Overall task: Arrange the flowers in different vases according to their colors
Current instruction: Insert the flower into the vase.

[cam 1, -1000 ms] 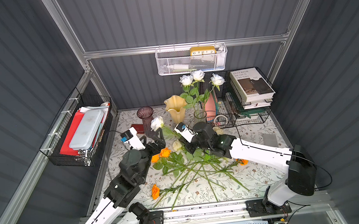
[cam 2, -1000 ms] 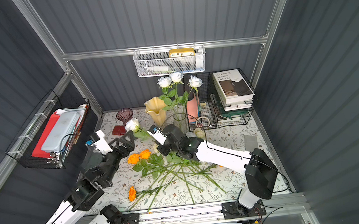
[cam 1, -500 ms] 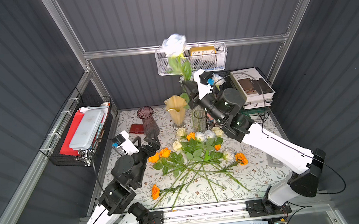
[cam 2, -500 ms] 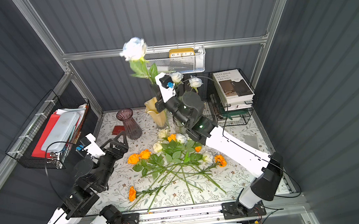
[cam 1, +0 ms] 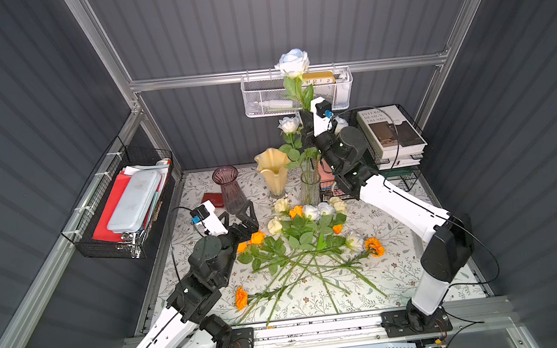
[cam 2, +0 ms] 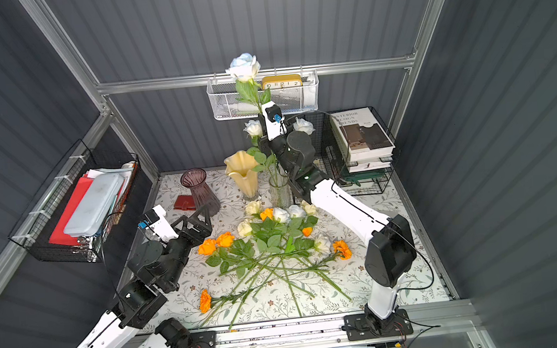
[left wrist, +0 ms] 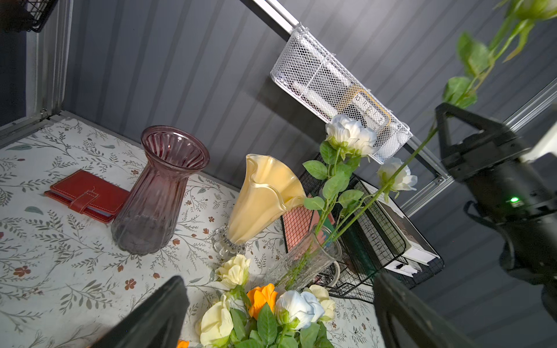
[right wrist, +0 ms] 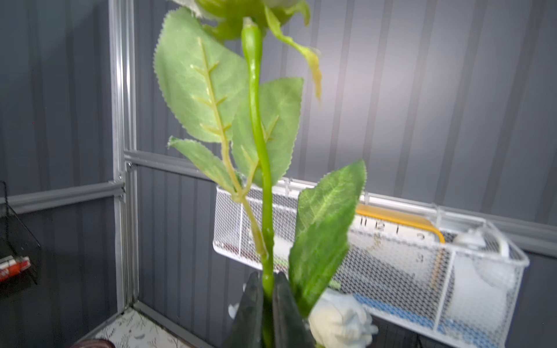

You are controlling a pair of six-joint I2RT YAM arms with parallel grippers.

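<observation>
The right gripper (cam 1: pixel 304 113) is pinching the stem of one white rose (cam 1: pixel 293 62), upper centre; the left gripper (cam 1: pixel 237 213) is gaping wide, empty — three vases (cam 1: pixel 228 189) are standing, three roses (cam 1: pixel 289 125) in the clear vase (cam 1: pixel 310 187).

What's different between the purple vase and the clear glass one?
The purple vase is empty; the clear vase holds white roses. The purple vase is tinted, ribbed and flares at the mouth; the clear vase is see-through and a narrower cylinder. The purple vase looks the bigger of the two. Both are glass and stand upright on the floral cloth.
</observation>
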